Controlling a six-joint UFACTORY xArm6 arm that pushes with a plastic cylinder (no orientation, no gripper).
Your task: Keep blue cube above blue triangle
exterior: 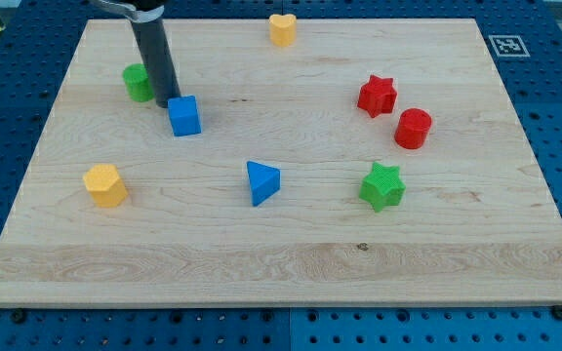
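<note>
The blue cube [184, 115] sits on the wooden board in the upper left part of the view. The blue triangle [261, 182] lies near the middle, below and to the right of the cube. My tip [168, 100] comes down from the view's top left and rests right at the cube's upper left edge, seemingly touching it. A green block [137, 82] stands just left of the rod, partly hidden by it.
A yellow heart [282, 29] is at the top centre. A red star [377, 96] and a red cylinder [413, 128] are at the right, a green star [382, 186] below them. A yellow block [104, 185] is at the lower left. The board [291, 273] lies on a blue perforated table.
</note>
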